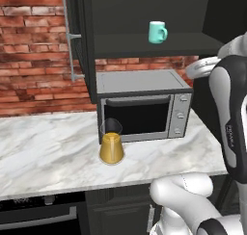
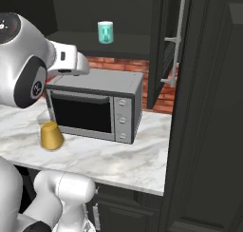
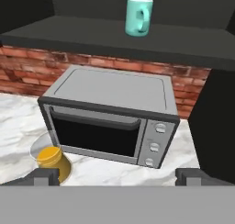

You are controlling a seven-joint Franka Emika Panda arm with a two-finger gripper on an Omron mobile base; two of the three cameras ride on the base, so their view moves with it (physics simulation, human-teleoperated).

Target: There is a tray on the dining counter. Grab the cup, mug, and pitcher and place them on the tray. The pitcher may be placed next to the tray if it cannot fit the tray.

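From my hand camera the gripper (image 3: 117, 176) stands wide open, holding nothing. The mug (image 3: 139, 17) sits at twelve o'clock on the dark shelf (image 3: 92, 35) above the toaster oven (image 3: 110, 122). The pitcher (image 3: 53, 162) is at eight o'clock (just beside the oven's front corner) on the marble counter (image 1: 48, 147).

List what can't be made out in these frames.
- Pitcher: in the right base view its clear upper part is faint against the counter and oven.
- Hand: only its two dark fingertips show at the hand view's bottom edge, standing wide apart.
- Mug: handle faces the camera in the right base view, hard to separate from the body.
- Microwave interior: dark door glass hides it in all views.
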